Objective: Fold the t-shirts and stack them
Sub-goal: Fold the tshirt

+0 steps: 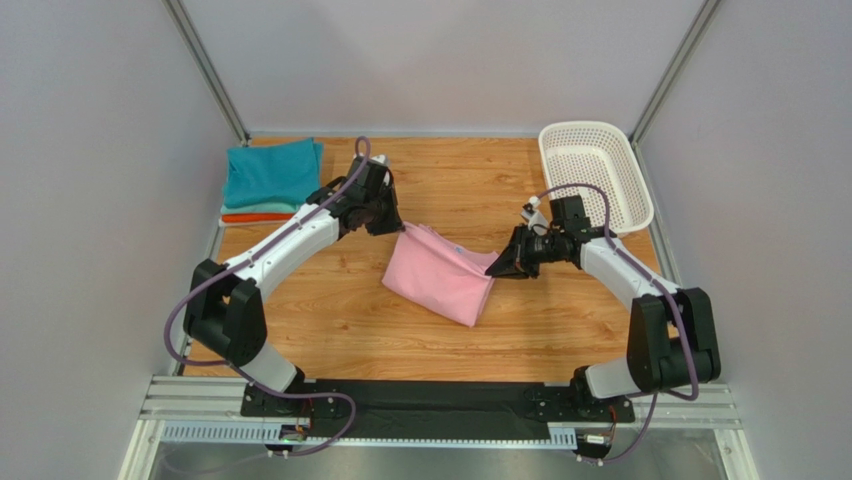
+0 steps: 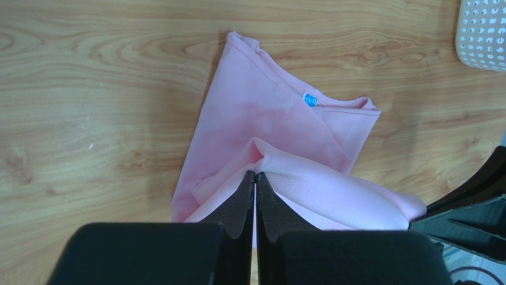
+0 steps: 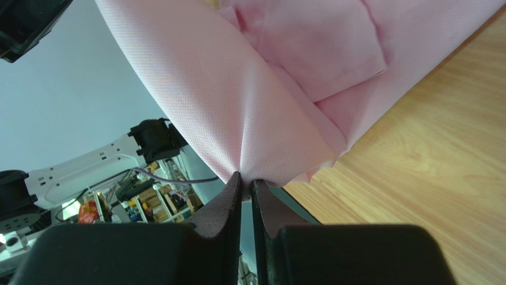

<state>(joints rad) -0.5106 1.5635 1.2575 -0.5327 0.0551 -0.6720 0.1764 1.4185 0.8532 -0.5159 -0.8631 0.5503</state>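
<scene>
The light pink t-shirt (image 1: 440,275) is partly folded in the middle of the table, its upper edge lifted off the wood. My left gripper (image 1: 400,228) is shut on its far left corner; the left wrist view shows the jaws (image 2: 256,173) pinching pink cloth (image 2: 267,119), with a small blue neck label (image 2: 310,100). My right gripper (image 1: 497,268) is shut on its right edge; in the right wrist view the jaws (image 3: 244,177) pinch the pink cloth (image 3: 237,95). A folded teal t-shirt (image 1: 270,172) lies on a pale mint one and an orange one (image 1: 256,217) at the far left.
A white perforated basket (image 1: 596,170) stands at the far right corner, its corner showing in the left wrist view (image 2: 482,35). Grey walls close the table on the left, back and right.
</scene>
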